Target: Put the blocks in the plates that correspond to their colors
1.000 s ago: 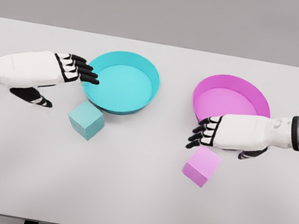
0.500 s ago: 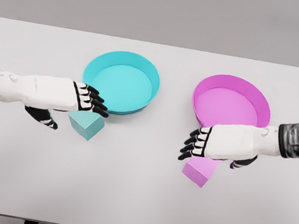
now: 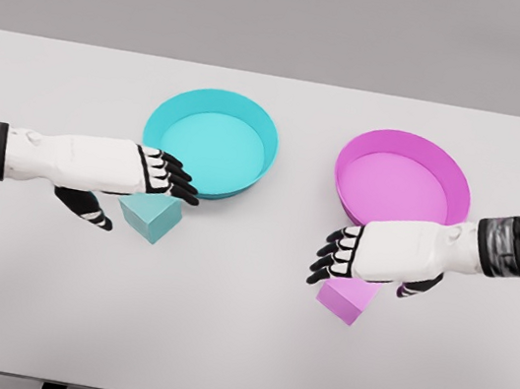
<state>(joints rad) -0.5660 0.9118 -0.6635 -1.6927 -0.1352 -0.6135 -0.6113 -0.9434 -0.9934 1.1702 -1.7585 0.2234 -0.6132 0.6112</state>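
Observation:
A cyan block (image 3: 153, 220) lies on the white table just in front of the cyan plate (image 3: 263, 127). My left hand (image 3: 146, 188) hovers over the block's near-left top, fingers stretched out toward the plate and thumb hanging down on the block's left; it is open. A pink block (image 3: 342, 298) sits in front of the pink plate (image 3: 455, 177), partly hidden under my right hand (image 3: 355, 255). That hand is open too, fingers spread and pointing left, thumb down at the block's right side.
The white table (image 3: 234, 350) reaches across the whole view, with its front edge near the bottom. Both plates stand side by side in the middle, a gap of table between them.
My left hand came down and right from beside the cyan plate to just over the cyan block. My right hand dropped lower over the pink block, covering more of it.

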